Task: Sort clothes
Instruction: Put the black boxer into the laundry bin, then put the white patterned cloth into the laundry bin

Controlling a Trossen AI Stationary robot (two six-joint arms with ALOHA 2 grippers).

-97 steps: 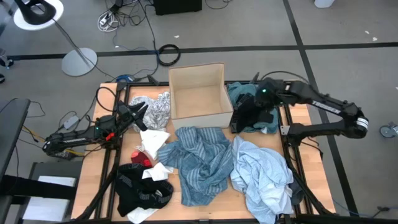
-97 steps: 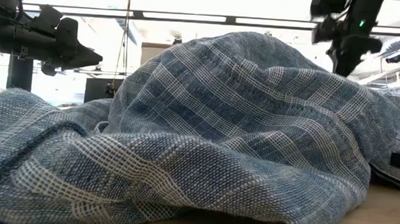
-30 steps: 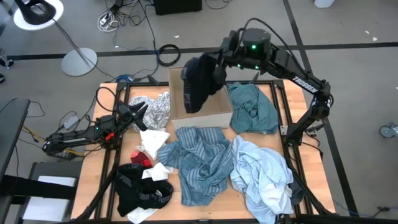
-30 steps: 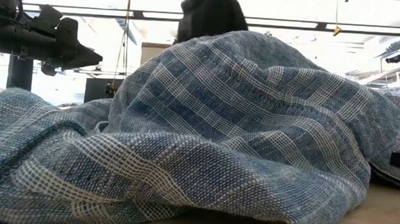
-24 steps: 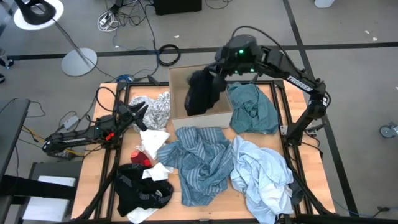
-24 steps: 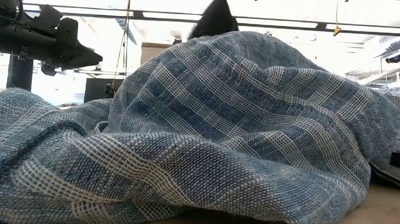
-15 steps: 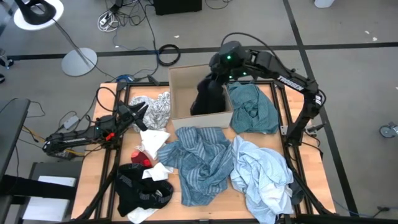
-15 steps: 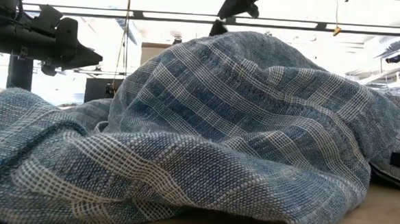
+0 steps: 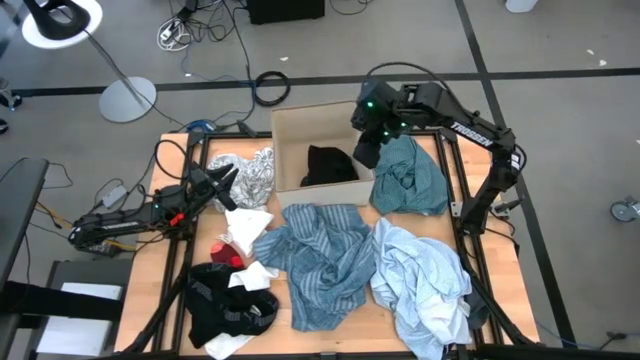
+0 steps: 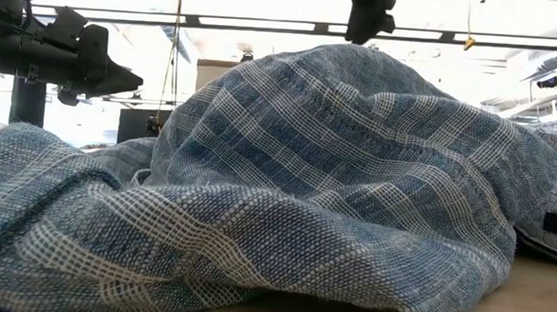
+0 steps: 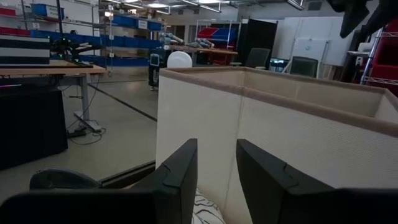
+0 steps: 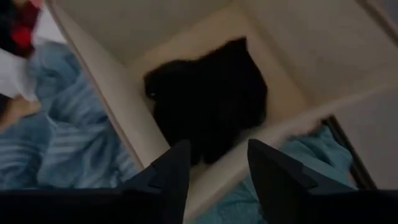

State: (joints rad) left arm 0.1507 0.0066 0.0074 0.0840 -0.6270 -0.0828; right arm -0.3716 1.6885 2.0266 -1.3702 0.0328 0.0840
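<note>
A black piece (image 9: 328, 165) lies crumpled on the floor of the tan cardboard box (image 9: 300, 125) at the table's far middle; it also shows in the right wrist view as a black piece (image 12: 208, 112). My right gripper (image 12: 214, 180) hangs open above the box's right wall, showing from above as my right gripper (image 9: 365, 150), touching nothing. My left gripper (image 9: 225, 180) waits open at the far left, over the grey-white patterned piece (image 9: 250, 172), facing the box wall (image 11: 280, 137). The blue striped shirt (image 9: 320, 255), pale blue shirt (image 9: 420, 275) and teal top (image 9: 408, 175) lie spread on the table.
A second black garment (image 9: 230, 305) lies at the near left, with a red sock (image 9: 228, 250) and white pieces (image 9: 245, 222) beside it. In the low view the striped shirt (image 10: 335, 178) blocks most of the table.
My right gripper has carried the black piece, hanging below it, over the box, then come down and toward the table's right edge and let go. The piece has dropped and now lies crumpled on the box floor, clear of the fingers.
</note>
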